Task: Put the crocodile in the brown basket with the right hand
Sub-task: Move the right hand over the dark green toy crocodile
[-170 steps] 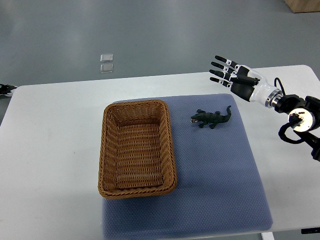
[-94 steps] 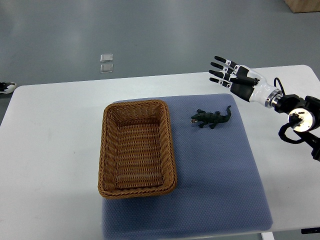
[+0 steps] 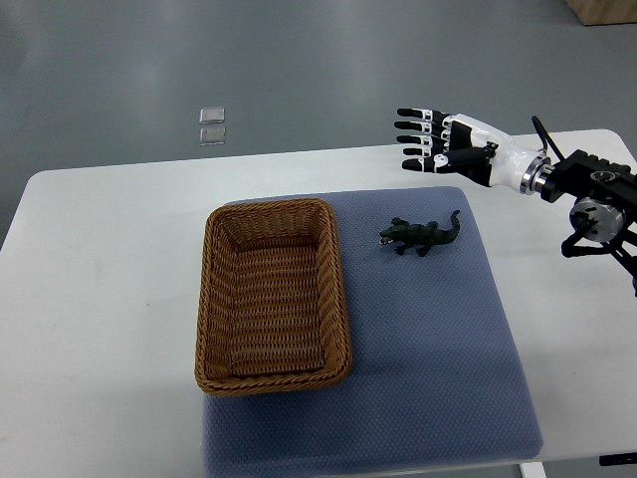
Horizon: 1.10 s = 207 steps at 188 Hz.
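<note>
Dark green plastic, small and knobbly, the crocodile [image 3: 420,235] lies flat on the blue-grey mat [image 3: 438,339], just beside the right-hand rim of the brown basket [image 3: 274,295] but not touching it, snout toward the basket and tail curling up toward the far edge of the white bench [image 3: 100,299]. The right robot hand [image 3: 436,146] hovers above and beyond the toy, near the far edge of the bench, fingers spread apart and holding nothing; the left arm does not show at all. The risks from here, as I judge them, mostly come from the toy's shape: it is low and thin, so fingers coming down from above may close on the mat instead of the body, or pinch only the tail or a leg (a grip that could let the toy swing or drop on the way across). A descent that lands off-centre could also nudge the crocodile sideways on the cloth, or bunch the mat. The basket wall stands well above the mat, so a carry kept too low could catch the toy or the fingers on the woven rim and shove the basket. A release made too early would leave the crocodile on the rim or outside it.
</note>
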Motion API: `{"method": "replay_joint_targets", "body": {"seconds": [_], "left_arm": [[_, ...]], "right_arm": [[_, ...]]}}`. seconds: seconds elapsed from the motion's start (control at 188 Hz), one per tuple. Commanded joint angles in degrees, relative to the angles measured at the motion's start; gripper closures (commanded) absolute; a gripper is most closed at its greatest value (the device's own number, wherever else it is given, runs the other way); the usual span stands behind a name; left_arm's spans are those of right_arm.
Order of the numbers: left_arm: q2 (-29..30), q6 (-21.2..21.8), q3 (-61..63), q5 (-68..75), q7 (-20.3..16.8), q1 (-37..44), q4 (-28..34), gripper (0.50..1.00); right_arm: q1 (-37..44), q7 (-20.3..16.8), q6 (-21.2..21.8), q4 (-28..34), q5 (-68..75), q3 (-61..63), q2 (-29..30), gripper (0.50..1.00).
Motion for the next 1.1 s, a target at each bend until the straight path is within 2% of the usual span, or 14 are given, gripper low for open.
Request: {"method": "replay_joint_targets", "body": {"seconds": [0.0, 0.345, 0.875, 0.96, 1.093], "left_arm": [[0.0, 0.0, 0.0, 0.0, 0.0, 0.0, 0.1, 0.500], [0.0, 0.0, 0.0, 0.0, 0.0, 0.0, 0.0, 0.500], [0.0, 0.0, 0.0, 0.0, 0.0, 0.0, 0.1, 0.500], [0.0, 0.0, 0.0, 0.0, 0.0, 0.0, 0.1, 0.500], [0.0, 0.0, 0.0, 0.0, 0.1, 0.0, 0.0, 0.500]], "right_arm": [[1.5, 1.4, -0.3, 0.0, -9.4, 0.0, 0.1, 0.574], [6.5, 8.7, -0.3, 0.0, -31.8, -2.2, -0.2, 0.576], [8.2, 9.5, -1.6, 0.1, -34.8, -2.6, 0.7, 0.576], [9.0, 10.4, -1.6, 0.1, -38.8, -4.7, 0.7, 0.576], [10.7, 14.6, -2.5, 0.1, -46.9, -8.9, 0.8, 0.576]]}}
